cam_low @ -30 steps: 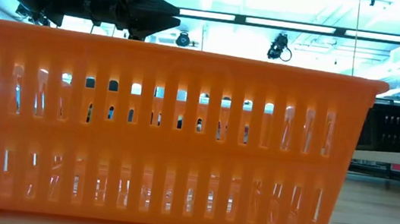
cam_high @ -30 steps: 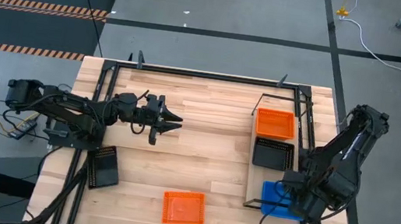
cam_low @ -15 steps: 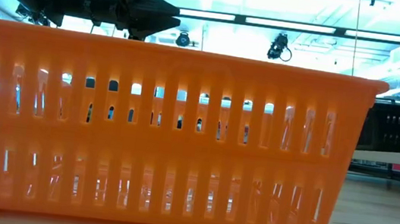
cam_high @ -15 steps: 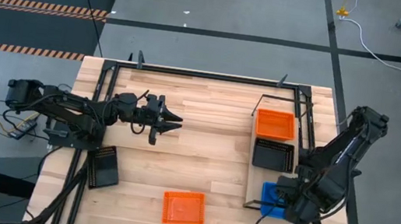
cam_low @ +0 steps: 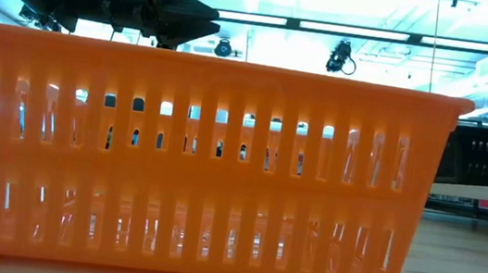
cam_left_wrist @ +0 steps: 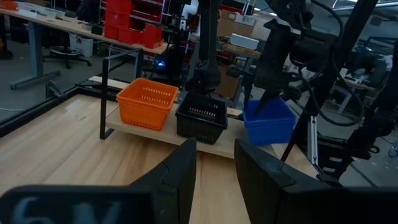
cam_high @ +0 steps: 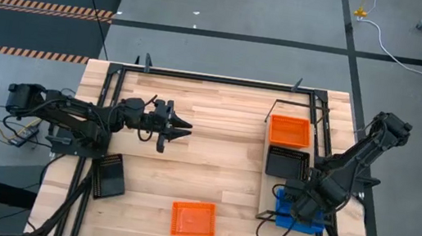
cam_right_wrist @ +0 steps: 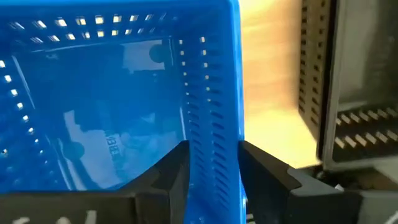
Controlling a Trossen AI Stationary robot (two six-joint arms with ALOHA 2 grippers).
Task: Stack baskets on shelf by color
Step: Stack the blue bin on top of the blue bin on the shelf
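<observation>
Right end effector straddling blue basket's side wall on shelf, fingers either side, grip uncertain; best released squarely, then lifted straight up; left end effector idle, half-open, empty.

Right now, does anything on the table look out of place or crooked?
Two baskets sit off the shelf: an orange basket near the front edge and a black basket on the left, slightly turned against the table's edges. On the shelf, orange, black and blue sit in a row; the right tool straddles the blue basket's wall.
</observation>
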